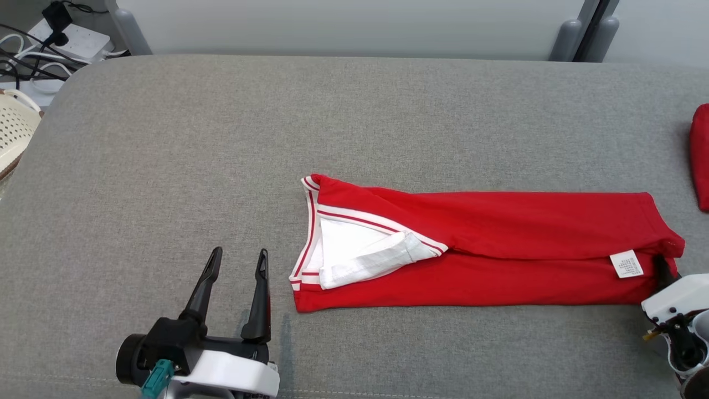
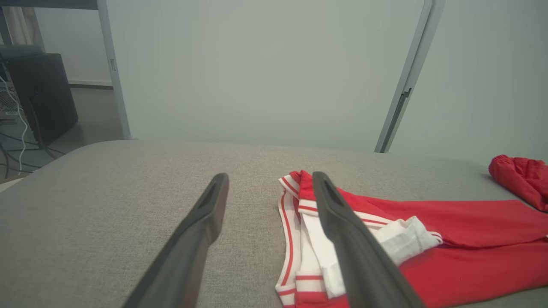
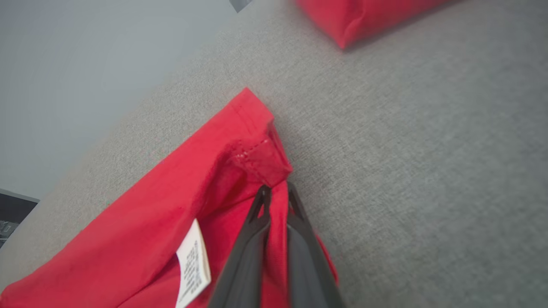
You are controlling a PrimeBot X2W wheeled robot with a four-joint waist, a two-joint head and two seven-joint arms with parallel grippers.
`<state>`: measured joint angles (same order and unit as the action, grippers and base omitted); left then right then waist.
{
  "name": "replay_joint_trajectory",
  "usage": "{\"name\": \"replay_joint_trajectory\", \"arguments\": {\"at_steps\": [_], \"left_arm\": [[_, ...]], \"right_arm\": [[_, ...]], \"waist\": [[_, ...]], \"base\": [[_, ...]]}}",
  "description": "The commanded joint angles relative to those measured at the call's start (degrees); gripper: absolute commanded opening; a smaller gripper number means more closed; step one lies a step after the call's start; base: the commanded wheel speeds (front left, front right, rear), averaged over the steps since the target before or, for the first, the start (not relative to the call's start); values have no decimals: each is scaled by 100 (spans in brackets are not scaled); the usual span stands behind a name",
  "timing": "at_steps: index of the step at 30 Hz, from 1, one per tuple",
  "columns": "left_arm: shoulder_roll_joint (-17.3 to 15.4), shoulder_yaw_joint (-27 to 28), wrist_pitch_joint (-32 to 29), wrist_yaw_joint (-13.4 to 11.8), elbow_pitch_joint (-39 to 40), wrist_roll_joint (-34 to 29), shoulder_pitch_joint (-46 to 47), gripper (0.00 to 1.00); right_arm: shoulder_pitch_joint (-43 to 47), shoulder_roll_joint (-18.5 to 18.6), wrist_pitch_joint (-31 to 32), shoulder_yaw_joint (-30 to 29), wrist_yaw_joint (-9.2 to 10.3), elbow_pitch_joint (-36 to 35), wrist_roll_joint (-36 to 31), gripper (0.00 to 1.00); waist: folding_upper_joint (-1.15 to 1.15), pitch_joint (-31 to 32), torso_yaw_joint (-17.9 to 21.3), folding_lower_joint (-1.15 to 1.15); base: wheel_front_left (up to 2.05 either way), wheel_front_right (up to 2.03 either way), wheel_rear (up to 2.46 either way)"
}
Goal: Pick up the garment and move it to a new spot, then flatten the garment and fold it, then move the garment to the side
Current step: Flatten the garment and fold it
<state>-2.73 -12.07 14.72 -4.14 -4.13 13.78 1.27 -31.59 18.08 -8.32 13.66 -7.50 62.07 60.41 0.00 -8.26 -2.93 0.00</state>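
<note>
The garment (image 1: 498, 244) is a red shirt with a white, red-striped collar, folded into a long strip across the grey cushion. Its collar end (image 2: 299, 222) lies left and its hem end right, with a white label (image 1: 627, 264) near that hem. My right gripper (image 3: 278, 192) is shut on the hem's near right corner, red cloth pinched between the dark fingers (image 3: 252, 239). In the head view that gripper (image 1: 662, 266) sits at the strip's right end. My left gripper (image 1: 237, 256) is open just left of the collar, resting over bare cushion, nothing between its fingers (image 2: 201, 226).
Another red cloth item (image 1: 700, 155) lies at the cushion's far right edge. A cream basket (image 1: 14, 130) and cables with a power strip (image 1: 66, 36) sit off the cushion's left side. A pale wall panel (image 1: 354, 25) runs behind.
</note>
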Motion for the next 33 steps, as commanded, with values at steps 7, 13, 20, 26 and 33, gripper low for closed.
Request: {"name": "replay_joint_trajectory", "arguments": {"at_steps": [7, 13, 20, 26, 33], "left_arm": [[-15, 179, 28, -31, 147, 74, 42, 100], [-15, 166, 28, -40, 146, 98, 26, 100], [-15, 129, 28, -90, 167, 174, -6, 100], [-15, 106, 28, -127, 170, 218, -1, 100], [-15, 66, 28, -177, 179, 263, 7, 100]], "right_arm": [[383, 300, -261, 319, 1, -526, 193, 0], [549, 352, -443, 552, 1, -1188, 372, 0], [636, 378, -592, 962, 1, -2076, 392, 0], [531, 274, -626, 1247, 1, -2525, 387, 0], [337, 106, -636, 1619, 1, -2962, 428, 0]], "waist": [[0, 92, 78, 0], [0, 145, 57, 0], [0, 144, -108, 0], [0, 162, -328, 0], [0, 154, -681, 0]], "base": [[0, 0, 0], [0, 0, 0], [0, 0, 0], [0, 0, 0], [0, 0, 0]]}}
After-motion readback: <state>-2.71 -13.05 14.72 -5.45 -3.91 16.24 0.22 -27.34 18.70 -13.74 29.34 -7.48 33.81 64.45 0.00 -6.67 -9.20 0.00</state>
